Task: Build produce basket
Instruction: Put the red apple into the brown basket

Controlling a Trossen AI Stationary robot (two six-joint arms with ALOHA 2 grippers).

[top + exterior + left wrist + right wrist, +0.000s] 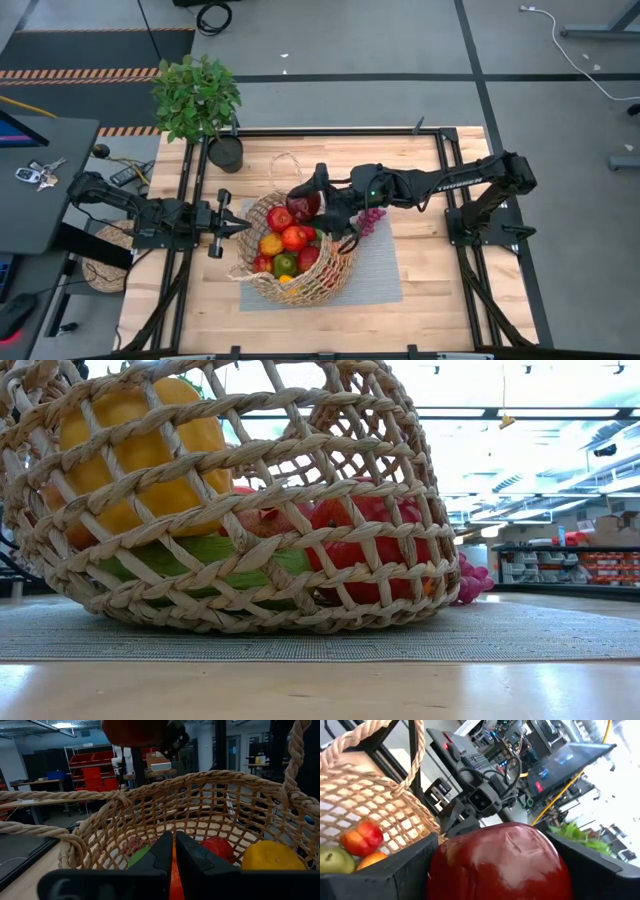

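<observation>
The tan wicker basket (300, 262) sits tilted on a grey mat (385, 272), holding red, yellow, orange and green produce (287, 242). The low view shows a yellow piece (140, 450) and red ones (370, 545) through the weave. My right gripper (306, 203) hangs over the basket's far rim, shut on a dark red round fruit (500, 862). That fruit (134, 731) also shows in the left wrist view. My left gripper (240, 228) is shut at the basket's left rim (75, 837). Purple grapes (372, 221) lie on the mat, right of the basket. My left gripper's shut fingers (192, 855) point level from the table's left at the basket's left rim. Its own body hides the spot, so I cannot tell whether it touches the wicker. My right gripper pinches the dark red fruit's two opposite sides (547, 865) between its fingers. The fingers come nearly level from the table's right. The fruit is lifted clear, above the produce in the basket.
A potted leafy plant (197, 100) stands at the table's far left corner. A flat woven disc (105, 258) lies off the table's left edge. Bare wood lies along the near edge (300, 330) and far right (420, 155).
</observation>
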